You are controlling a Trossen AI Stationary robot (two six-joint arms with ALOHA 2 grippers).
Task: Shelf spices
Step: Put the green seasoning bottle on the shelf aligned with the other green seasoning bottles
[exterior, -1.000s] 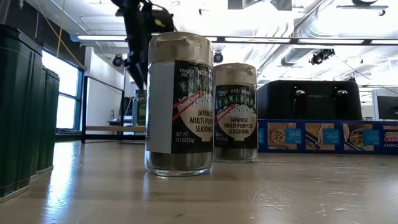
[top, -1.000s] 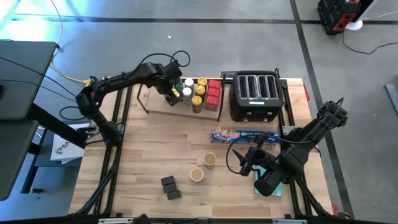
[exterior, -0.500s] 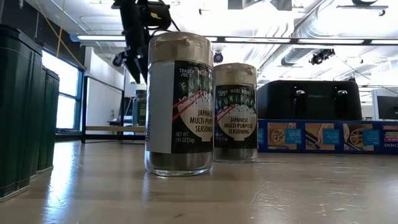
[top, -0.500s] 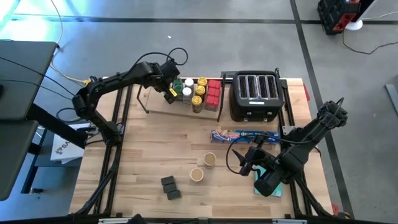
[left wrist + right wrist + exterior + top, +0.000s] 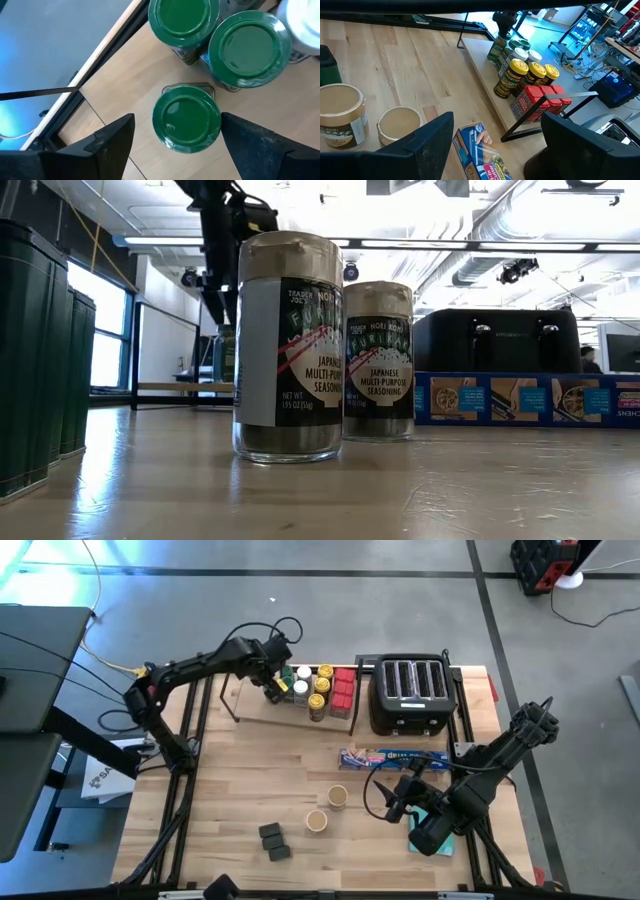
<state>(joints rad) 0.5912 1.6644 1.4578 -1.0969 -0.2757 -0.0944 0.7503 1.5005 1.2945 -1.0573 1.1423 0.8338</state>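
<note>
The left claw hangs wide above a green-lidded jar standing on the shelf beside two others. The right claw, wide and empty, waits over the worktop.

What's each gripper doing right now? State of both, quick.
Left gripper: open, fingers either side of a green-lidded jar on the shelf, not clamped.
Right gripper: open, holding nothing, near the table's front right.

Wooden table with shelf, toaster, jars.
</note>
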